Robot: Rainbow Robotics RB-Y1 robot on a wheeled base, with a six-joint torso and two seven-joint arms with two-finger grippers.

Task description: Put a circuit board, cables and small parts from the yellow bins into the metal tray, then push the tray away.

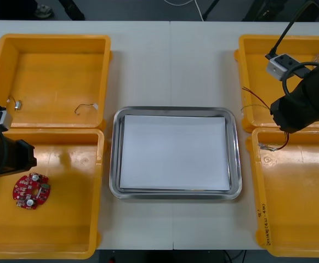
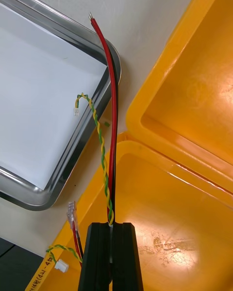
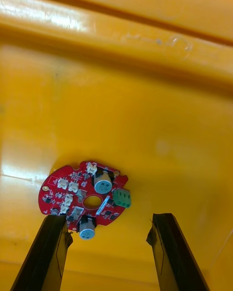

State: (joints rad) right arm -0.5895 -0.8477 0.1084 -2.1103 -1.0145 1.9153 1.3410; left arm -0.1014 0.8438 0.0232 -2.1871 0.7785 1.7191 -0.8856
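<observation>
In near-left yellow bin: round red circuit board lies flat on floor; left gripper above it, fingers spread wide, holding nothing; board just past the tips. Right gripper over near-right bin, clamped on red and yellow cables; free ends show over corner of metal tray; tray white inside, between the bins.

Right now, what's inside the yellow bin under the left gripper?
One round red circuit board lies on the floor of that yellow bin. The left gripper hovers open near it. The left arm covers one corner, so anything beneath is hidden.
</observation>
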